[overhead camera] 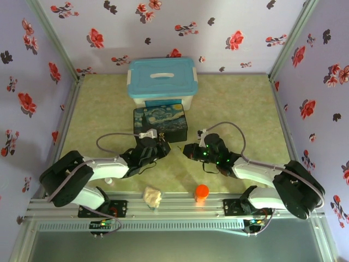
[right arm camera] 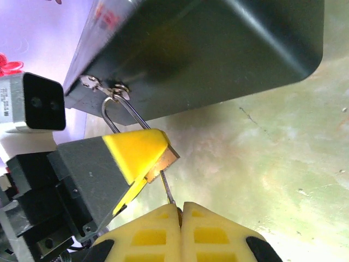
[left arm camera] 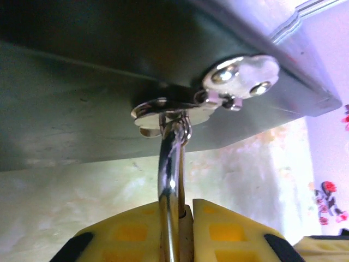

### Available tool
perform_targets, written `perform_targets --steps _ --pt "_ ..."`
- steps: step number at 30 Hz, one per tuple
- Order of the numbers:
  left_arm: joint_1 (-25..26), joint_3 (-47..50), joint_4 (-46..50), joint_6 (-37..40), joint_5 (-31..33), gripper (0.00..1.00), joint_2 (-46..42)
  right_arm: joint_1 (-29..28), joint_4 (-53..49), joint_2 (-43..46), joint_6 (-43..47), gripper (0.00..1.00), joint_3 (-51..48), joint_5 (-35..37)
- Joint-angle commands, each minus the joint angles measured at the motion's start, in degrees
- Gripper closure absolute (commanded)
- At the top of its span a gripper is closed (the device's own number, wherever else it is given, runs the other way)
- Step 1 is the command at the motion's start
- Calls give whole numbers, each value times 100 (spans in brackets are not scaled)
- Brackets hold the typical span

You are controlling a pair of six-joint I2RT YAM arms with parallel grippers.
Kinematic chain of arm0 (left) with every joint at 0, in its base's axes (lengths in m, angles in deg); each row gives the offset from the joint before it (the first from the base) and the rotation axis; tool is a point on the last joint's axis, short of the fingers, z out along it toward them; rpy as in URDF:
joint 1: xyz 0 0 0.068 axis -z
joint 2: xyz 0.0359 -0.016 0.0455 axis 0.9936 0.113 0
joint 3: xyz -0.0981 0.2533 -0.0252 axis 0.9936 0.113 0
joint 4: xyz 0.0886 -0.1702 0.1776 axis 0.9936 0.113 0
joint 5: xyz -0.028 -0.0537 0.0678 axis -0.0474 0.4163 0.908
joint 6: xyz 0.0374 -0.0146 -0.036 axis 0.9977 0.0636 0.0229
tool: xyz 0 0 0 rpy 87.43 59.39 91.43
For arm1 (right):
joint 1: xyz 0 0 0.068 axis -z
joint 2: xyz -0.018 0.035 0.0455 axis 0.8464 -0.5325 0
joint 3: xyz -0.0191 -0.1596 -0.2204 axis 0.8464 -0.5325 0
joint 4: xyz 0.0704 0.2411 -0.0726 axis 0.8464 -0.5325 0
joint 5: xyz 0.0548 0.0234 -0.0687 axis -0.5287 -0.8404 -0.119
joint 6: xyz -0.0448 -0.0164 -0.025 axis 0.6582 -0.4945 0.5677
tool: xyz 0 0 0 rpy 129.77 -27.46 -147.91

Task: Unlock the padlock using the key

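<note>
So the left gripper (left arm camera: 184, 215) was pinched tight on the padlock (right arm camera: 171, 156) hanging off the clasp (right arm camera: 102, 85) of the box (right arm camera: 218, 49), and the right gripper (right arm camera: 180, 210) was squeezed shut on the key (right arm camera: 165, 188) with its tip still a little short of the padlock, so I'd guess just the putting in and turning was left.

Back of the pale green marbled table (overhead camera: 245, 109), a white plastic storage tub with a turquoise lid (overhead camera: 162, 79) sits up by the lilac flower-printed wall (overhead camera: 218, 33). Just in front of it is a dark rectangular box painted with a swirling night sky (overhead camera: 172, 121), with a shiny silver clasp plate (left arm camera: 240, 76) riveted to its edge. Down by the near aluminium rail (overhead camera: 180, 210), a small orange cap (overhead camera: 202, 191) stands upright, and a crumpled cream lump (overhead camera: 153, 196) lies to its left, apart from it.
</note>
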State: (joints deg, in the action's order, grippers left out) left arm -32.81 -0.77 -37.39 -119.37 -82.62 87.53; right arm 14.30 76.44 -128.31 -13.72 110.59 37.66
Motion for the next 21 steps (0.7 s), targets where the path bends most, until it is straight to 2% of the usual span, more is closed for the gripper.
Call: perform_targets --steps 1,7,14,21 --pt "-42 -84 -742 -259 -108 98 -202 -41 129 -158 -311 100 22 -254" --pt "-85 -11 -1011 -406 -148 100 -244 -24 1097 -610 -682 100 -19 -602" --pt "-144 -217 -647 -90 -169 100 -439 54 1707 -897 -1078 100 -153 -810" --pt "-192 -152 -1108 -404 -309 100 -324 153 3132 -1315 -1659 100 -394 -803"
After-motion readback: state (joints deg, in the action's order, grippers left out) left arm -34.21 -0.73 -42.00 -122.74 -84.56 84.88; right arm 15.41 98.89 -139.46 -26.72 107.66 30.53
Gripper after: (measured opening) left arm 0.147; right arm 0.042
